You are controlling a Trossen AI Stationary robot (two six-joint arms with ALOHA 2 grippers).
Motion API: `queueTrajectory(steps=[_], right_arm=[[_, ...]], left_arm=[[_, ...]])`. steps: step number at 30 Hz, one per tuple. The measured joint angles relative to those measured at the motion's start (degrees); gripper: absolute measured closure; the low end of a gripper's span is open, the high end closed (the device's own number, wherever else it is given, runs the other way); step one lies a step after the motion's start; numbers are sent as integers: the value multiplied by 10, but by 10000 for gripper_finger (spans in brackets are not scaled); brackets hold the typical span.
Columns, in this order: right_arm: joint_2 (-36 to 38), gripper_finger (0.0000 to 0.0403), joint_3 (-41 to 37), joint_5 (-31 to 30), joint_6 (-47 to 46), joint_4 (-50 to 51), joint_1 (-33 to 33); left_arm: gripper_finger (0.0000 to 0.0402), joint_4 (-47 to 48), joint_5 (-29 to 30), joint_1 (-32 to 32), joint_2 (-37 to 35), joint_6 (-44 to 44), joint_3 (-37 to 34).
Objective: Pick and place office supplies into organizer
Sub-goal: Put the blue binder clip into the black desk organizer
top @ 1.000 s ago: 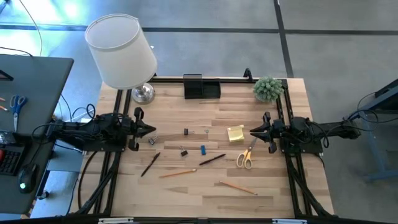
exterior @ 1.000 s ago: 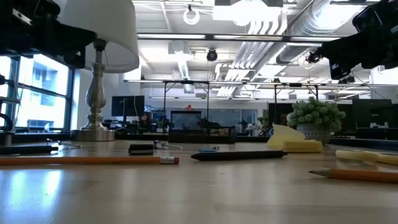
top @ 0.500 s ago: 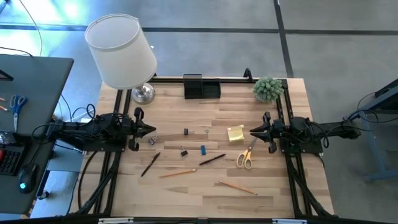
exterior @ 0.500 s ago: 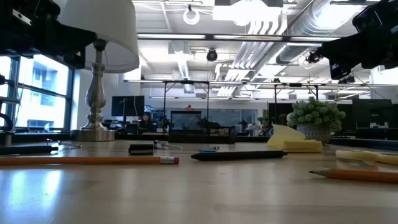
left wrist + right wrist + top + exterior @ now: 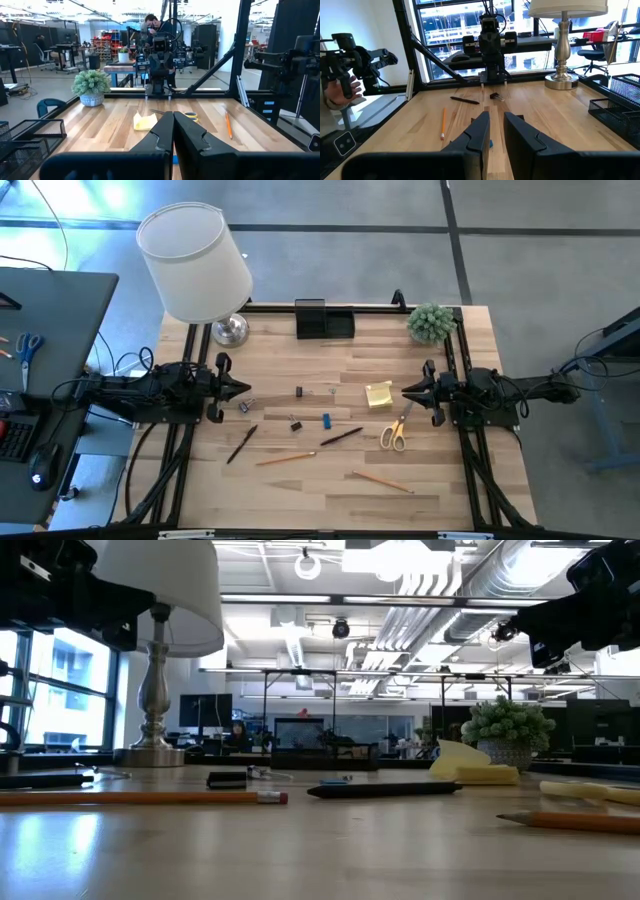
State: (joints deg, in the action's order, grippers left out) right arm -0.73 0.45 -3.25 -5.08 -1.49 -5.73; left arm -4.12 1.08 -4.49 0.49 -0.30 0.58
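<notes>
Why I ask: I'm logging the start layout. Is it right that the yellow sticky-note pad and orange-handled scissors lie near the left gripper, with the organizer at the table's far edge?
Wrong side. The high view shows the yellow sticky-note pad and orange-handled scissors near the right gripper; the organizer is at the far edge.

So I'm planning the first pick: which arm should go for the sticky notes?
Right. The right end effector hovers just beside the sticky notes, fingers slightly apart; the left end effector is shut and waits across the table.
</notes>
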Motion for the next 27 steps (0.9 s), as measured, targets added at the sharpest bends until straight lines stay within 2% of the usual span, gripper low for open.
queueTrajectory(steps=[21, 27], right_arm=[[0, 350, 0, -1, 28, 0, 0], [0, 350, 0, -1, 23, -33, 0]], left_arm=[[401, 0, -31, 0, 0, -16, 0], [401, -48, 13, 0, 0, -15, 0]])
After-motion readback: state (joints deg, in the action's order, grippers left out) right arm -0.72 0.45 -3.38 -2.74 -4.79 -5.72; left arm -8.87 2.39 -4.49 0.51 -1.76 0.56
